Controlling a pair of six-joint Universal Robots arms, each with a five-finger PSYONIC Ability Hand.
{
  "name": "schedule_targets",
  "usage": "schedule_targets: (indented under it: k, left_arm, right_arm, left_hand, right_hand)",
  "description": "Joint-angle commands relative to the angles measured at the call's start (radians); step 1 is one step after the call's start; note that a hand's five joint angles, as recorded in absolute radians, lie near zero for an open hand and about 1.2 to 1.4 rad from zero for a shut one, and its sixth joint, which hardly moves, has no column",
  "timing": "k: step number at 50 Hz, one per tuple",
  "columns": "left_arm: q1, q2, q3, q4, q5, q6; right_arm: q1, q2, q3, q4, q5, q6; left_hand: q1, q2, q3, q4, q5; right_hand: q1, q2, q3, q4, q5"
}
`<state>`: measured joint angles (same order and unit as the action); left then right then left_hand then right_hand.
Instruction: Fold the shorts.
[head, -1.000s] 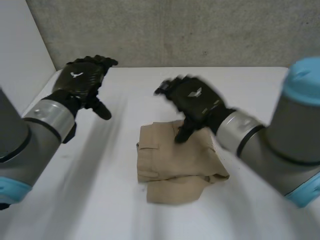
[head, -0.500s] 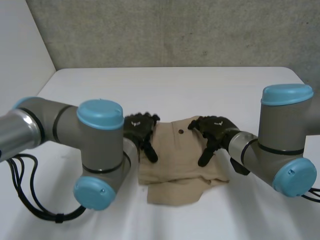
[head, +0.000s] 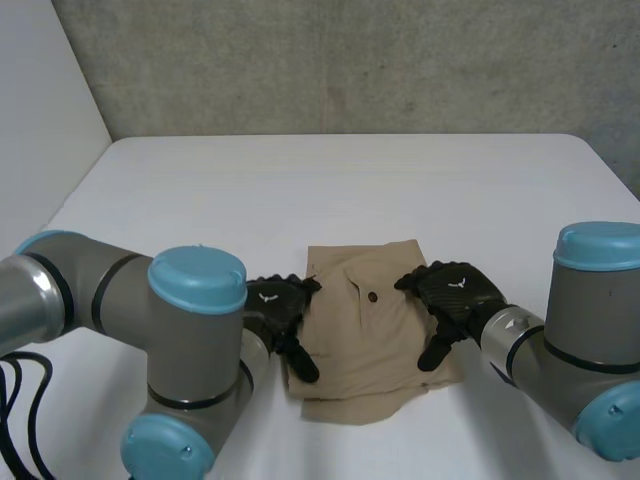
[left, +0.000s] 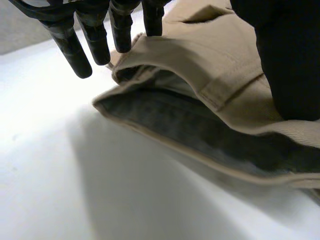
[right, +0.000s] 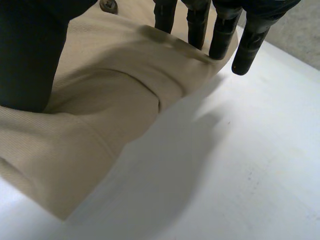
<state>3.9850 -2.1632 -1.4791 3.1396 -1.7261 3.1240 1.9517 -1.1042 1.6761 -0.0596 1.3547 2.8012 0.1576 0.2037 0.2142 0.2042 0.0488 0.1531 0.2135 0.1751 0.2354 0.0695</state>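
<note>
Tan shorts (head: 365, 335) are lying folded into a rough rectangle on the white surface (head: 300, 190), a bit toward 6 o'clock from its middle, so pretty close in to the robot. A small dark button (head: 372, 296) faces up near the middle of the top layer, and a lower layer pokes out along the 6 o'clock edge. Left hand (head: 277, 303) is down at the 9 o'clock edge of the shorts. From its wrist cam the fingers (left: 70, 47) are straight and slightly spread, tips right at the folded waistband edge where you can look into the dark inside of the opening, and the thumb (left: 287, 60) lies on top of the cloth near a belt loop (left: 220, 92). No pinch that I can see and nothing held, so it's a relaxed, uncurled hand just touching fabric. Right hand (head: 452, 292) mirrors it at the 3 o'clock edge: fingers straight, most tips resting on a raised fold of the cloth, the outermost one hanging just past the edge over bare surface, thumb flat on the top layer. Not gripping anything either. The left arm (head: 190, 340) and right arm (head: 590, 340), grey with light-blue caps, come in from about 7 and 5 o'clock. A grey concrete wall (head: 350, 60) runs along the 12 o'clock side of the surface.
</note>
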Motion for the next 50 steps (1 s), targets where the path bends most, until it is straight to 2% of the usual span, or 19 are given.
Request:
schedule_targets:
  k: [1, 5, 8, 13, 17, 18, 23, 36, 50]
  left_arm:
    - [0.023, 0.034, 0.075, -0.01, -0.012, 0.005]
    - [0.045, 0.155, 0.092, -0.016, -0.01, 0.008]
    - [0.098, 0.265, 0.109, -0.018, -0.003, 0.01]
    - [0.226, 0.416, 0.152, -0.081, 0.008, 0.022]
    - [0.313, 0.46, 0.221, -0.213, 0.074, 0.027]
    - [0.342, 0.47, 0.239, -0.266, 0.123, 0.024]
    - [0.425, 0.479, 0.257, -0.365, 0.235, 0.007]
    - [0.442, 0.5, 0.244, -0.366, 0.258, -0.018]
    - [0.436, 0.5, 0.218, -0.36, 0.26, -0.018]
  right_arm:
    - [0.004, -0.055, -0.032, -0.014, 0.001, 0.001]
    - [-0.002, -0.17, -0.084, -0.016, 0.014, 0.02]
    - [-0.004, -0.238, -0.136, -0.011, 0.066, 0.04]
    - [-0.039, -0.313, -0.257, 0.039, 0.219, 0.061]
    - [-0.057, -0.332, -0.341, 0.134, 0.251, 0.069]
    - [-0.059, -0.332, -0.355, 0.151, 0.253, 0.072]
    - [-0.065, -0.327, -0.409, 0.239, 0.248, 0.107]
    - [-0.088, -0.353, -0.351, 0.248, 0.182, 0.162]
    - [-0.088, -0.358, -0.332, 0.25, 0.178, 0.162]
  left_hand:
    - [0.017, -0.029, -0.04, -0.03, -0.049]
    - [0.017, -0.029, -0.04, -0.03, -0.049]
    - [0.017, -0.029, -0.04, -0.03, -0.049]
    - [0.021, -0.025, -0.036, -0.026, -0.045]
    - [0.018, -0.028, -0.039, -0.029, -0.048]
    - [0.017, -0.029, -0.04, -0.03, -0.049]
    - [0.017, -0.029, -0.04, -0.03, -0.049]
    - [0.017, -0.029, -0.04, -0.03, -0.049]
    - [0.017, -0.029, -0.04, -0.03, -0.049]
  right_hand:
    - [0.021, -0.039, -0.001, -0.061, -0.07]
    - [0.021, -0.039, -0.001, -0.061, -0.07]
    - [0.021, -0.039, -0.001, -0.061, -0.07]
    - [0.021, -0.039, -0.001, -0.061, -0.07]
    - [0.021, -0.039, -0.001, -0.061, -0.07]
    - [0.021, -0.039, -0.001, -0.061, -0.07]
    - [0.021, -0.039, -0.001, -0.061, -0.07]
    - [0.021, -0.039, -0.001, -0.061, -0.07]
    - [0.021, -0.039, -0.001, -0.061, -0.07]
